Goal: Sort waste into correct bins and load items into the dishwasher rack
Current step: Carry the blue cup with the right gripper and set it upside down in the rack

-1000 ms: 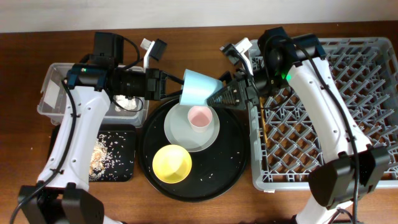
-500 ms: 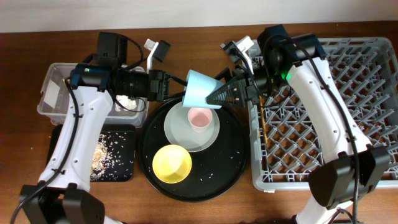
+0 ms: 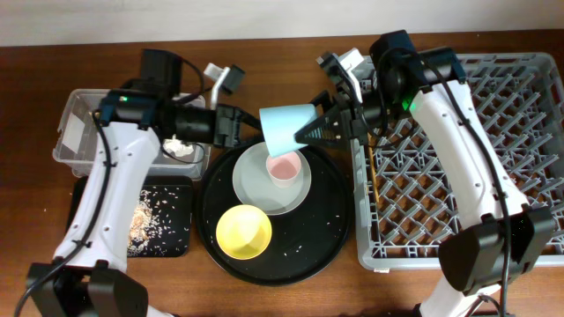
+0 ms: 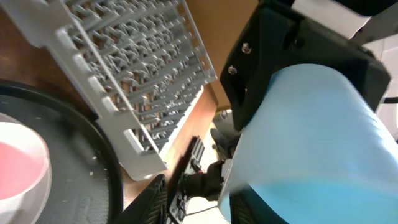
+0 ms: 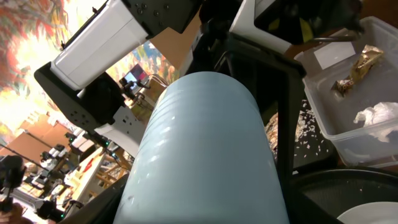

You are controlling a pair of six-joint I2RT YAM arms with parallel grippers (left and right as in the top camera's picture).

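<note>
My right gripper (image 3: 315,130) is shut on the light blue cup (image 3: 286,129) and holds it on its side above the back rim of the round black tray (image 3: 328,231). The cup fills the right wrist view (image 5: 205,149). My left gripper (image 3: 234,128) is open just left of the cup's mouth, its fingers still at the rim; in the left wrist view (image 4: 193,200) the cup (image 4: 311,137) is at its right. On the tray are the pink cup (image 3: 282,165) on the pale plate (image 3: 254,189) and the yellow bowl (image 3: 244,231). Chopsticks (image 3: 374,180) lie in the grey rack (image 3: 467,176).
The clear tub (image 3: 75,123) at the back left holds the white tissue (image 5: 376,118) and the brown-gold wrapper (image 5: 351,65). The flat black tray (image 3: 172,238) in front of it holds tan scraps (image 3: 141,220). Rice crumbs are scattered over the round tray.
The blue cup has turned so its mouth faces left and shifted slightly right in my right gripper. My left gripper has dropped a little and is just opening at the cup's rim.
</note>
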